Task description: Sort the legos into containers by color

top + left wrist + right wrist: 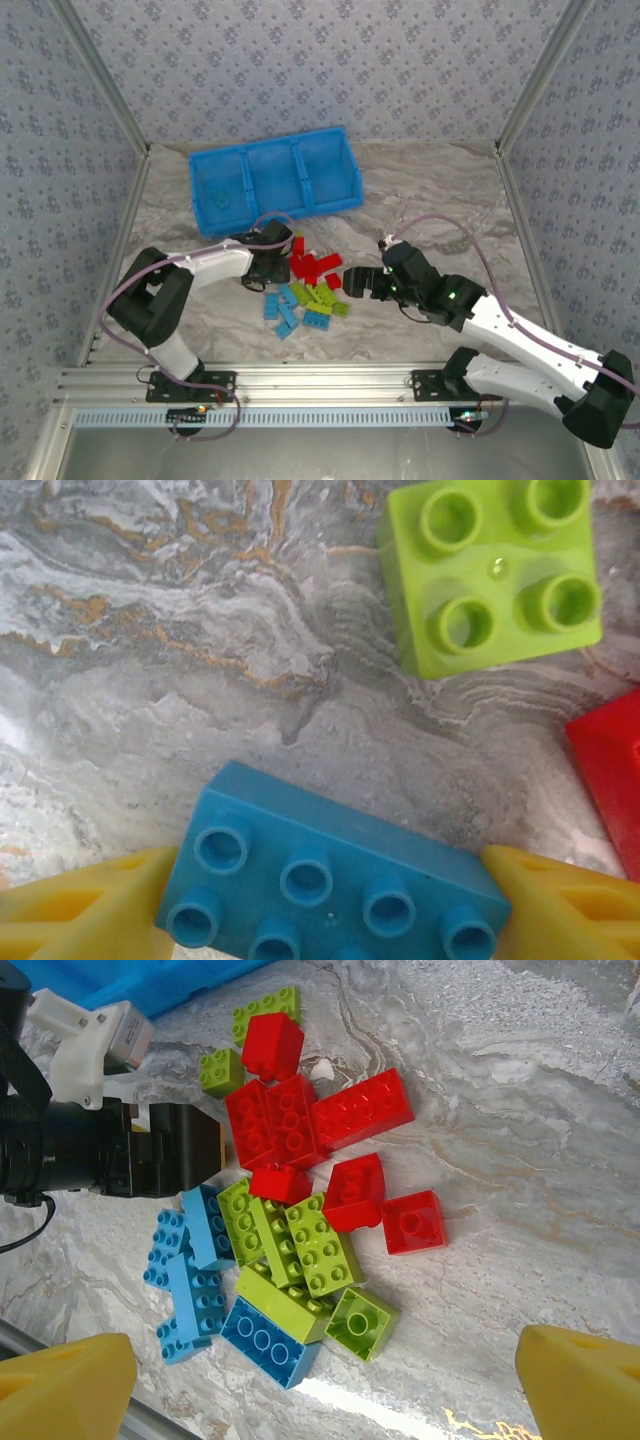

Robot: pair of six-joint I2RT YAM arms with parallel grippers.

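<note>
The legos lie in a loose pile mid-table: red ones point(315, 265), lime green ones point(320, 298) and light blue ones point(280, 312). Behind them stands the blue tray point(350, 190) with its three containers; one blue brick point(222, 200) lies in the left one. My left gripper point(268, 268) is at the pile's left edge. Its yellow fingers point(90, 905) press on both ends of a blue lego point(330, 870) resting on the table. My right gripper point(325, 1395) hovers open just right of the pile, beside a red lego.
A green square brick point(490, 575) and a red brick's edge point(610, 770) lie just beyond the held blue lego. The left gripper's black body point(150, 1150) sits close to the pile. Patterned walls enclose the marble tabletop point(440, 200), which is bare to the right.
</note>
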